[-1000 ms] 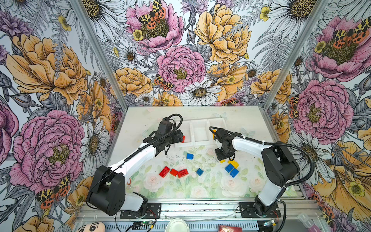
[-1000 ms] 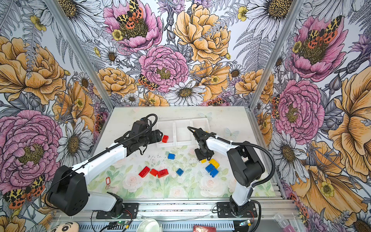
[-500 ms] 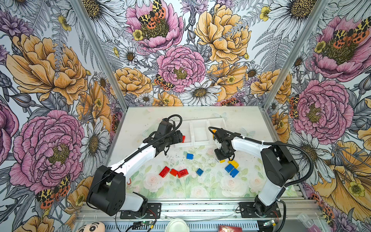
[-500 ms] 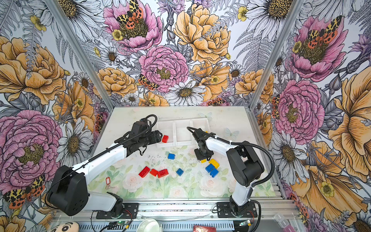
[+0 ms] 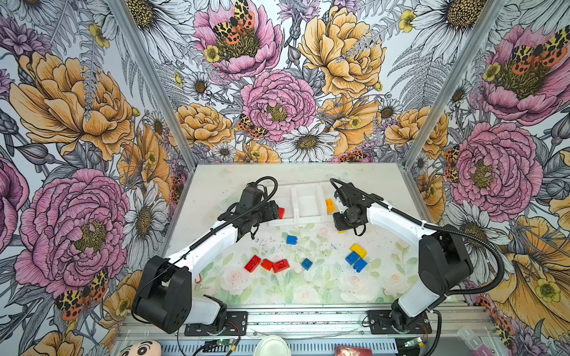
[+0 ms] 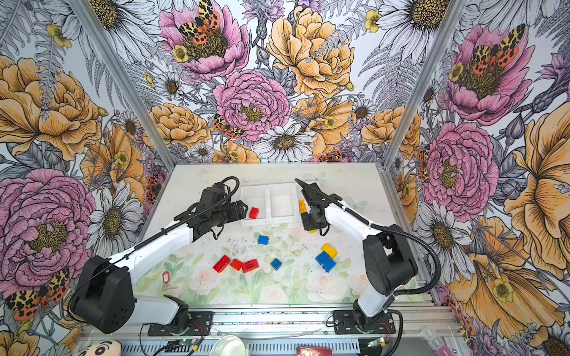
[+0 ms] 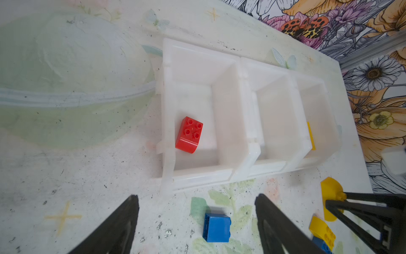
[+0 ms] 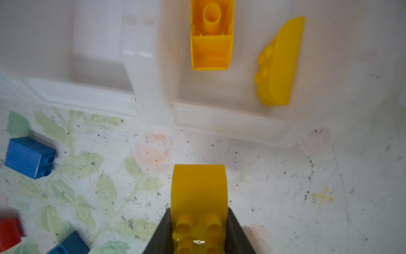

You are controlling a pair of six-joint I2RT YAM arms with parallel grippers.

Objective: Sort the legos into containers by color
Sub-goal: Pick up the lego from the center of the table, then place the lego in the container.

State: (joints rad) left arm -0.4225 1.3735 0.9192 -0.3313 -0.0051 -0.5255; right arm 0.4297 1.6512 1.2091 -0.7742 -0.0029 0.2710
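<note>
left hand: released, over counter near bins
right hand: clenched on yellow sloped brick, near bins
red brick: inside bins' end compartment

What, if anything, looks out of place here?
No brick is missorted: a red brick sits in one end bin, yellow bricks in the other. The one stray is a red key tag lying on the table near the left arm's base.
</note>
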